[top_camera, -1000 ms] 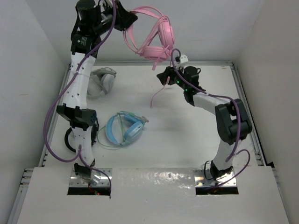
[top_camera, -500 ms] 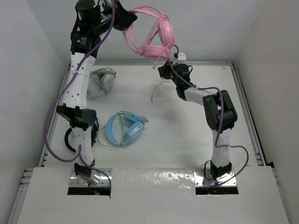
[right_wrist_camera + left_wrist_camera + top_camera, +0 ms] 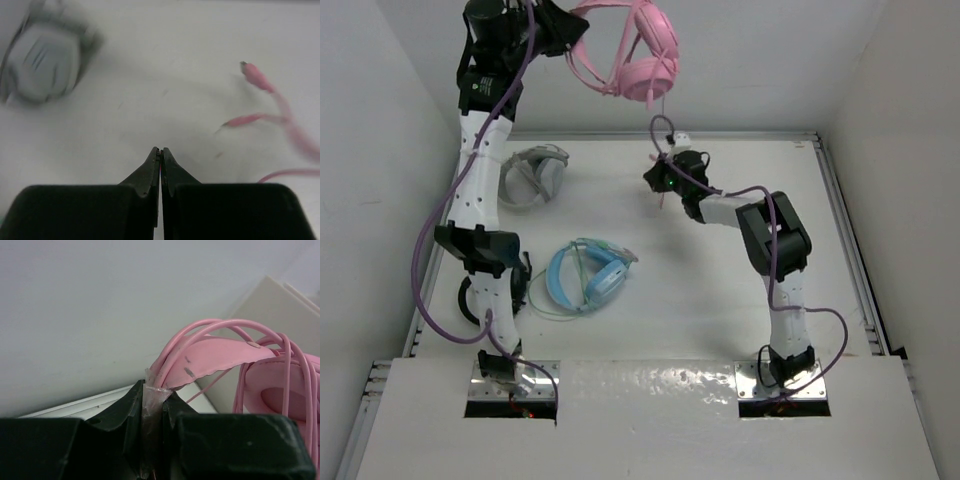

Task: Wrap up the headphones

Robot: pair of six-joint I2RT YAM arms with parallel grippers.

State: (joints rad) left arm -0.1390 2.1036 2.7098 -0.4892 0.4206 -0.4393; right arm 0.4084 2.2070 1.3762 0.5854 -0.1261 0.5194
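The pink headphones hang high over the far edge of the table, and my left gripper is shut on their headband. In the left wrist view the headband runs out of the closed left gripper, with cable loops around it. The thin pink cable trails over the table, its plug end lying free. My right gripper is low over the table's far middle. The right gripper is shut, with nothing between the jaws.
Grey headphones lie at the table's back left, blurred at the top left of the right wrist view. Light-blue headphones with a thin cable lie left of centre. White walls enclose the table.
My left arm has moved the pink headphones to the left. My right gripper has moved left towards the hanging cable and closed from half open.
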